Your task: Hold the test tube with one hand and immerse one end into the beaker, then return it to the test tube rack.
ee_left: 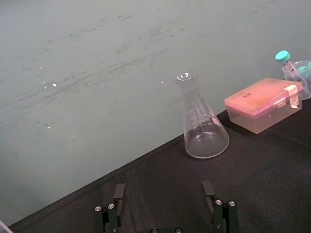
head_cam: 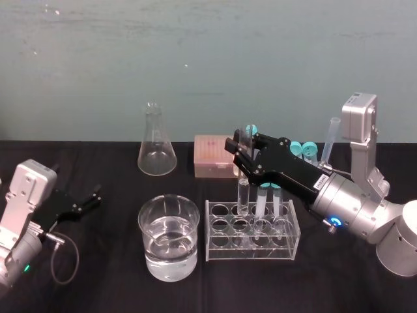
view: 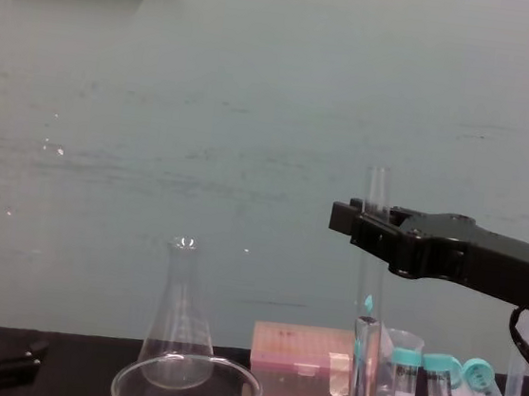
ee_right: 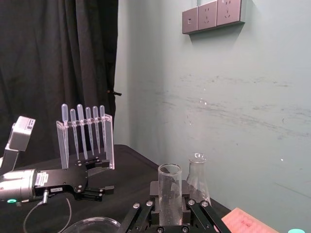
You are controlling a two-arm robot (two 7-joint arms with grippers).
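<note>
Two white-filled teal-capped tubes (head_cam: 262, 202) crowd the clear plastic test tube rack (head_cam: 218, 246) just right of the long clear glass test tube (head_cam: 242, 189) held in the right hand (head_cam: 242, 156) — the holes to its left stand open. The wide clear glass beaker (head_cam: 168, 225) sits just left of the rack, its mouth unobstructed. The conical clear glass flask (head_cam: 157, 153) and pink rectangular box (head_cam: 210, 158) stand behind.

lab setup: flask (head_cam: 157, 147), beaker (head_cam: 147, 228), test tube rack (head_cam: 215, 246), pipette stand (ee_right: 85, 141)

Smooth, glossy clear glass: test tube (head_cam: 242, 195), beaker (head_cam: 147, 228). Glossy clear plastic: test tube rack (head_cam: 251, 255). Translucent plastic: pink box (head_cam: 212, 156). Matt black cloth: table cover (head_cam: 111, 287). Matt black casing: right gripper (head_cam: 240, 153); satin silver metal: wrist (head_cam: 345, 208).
</note>
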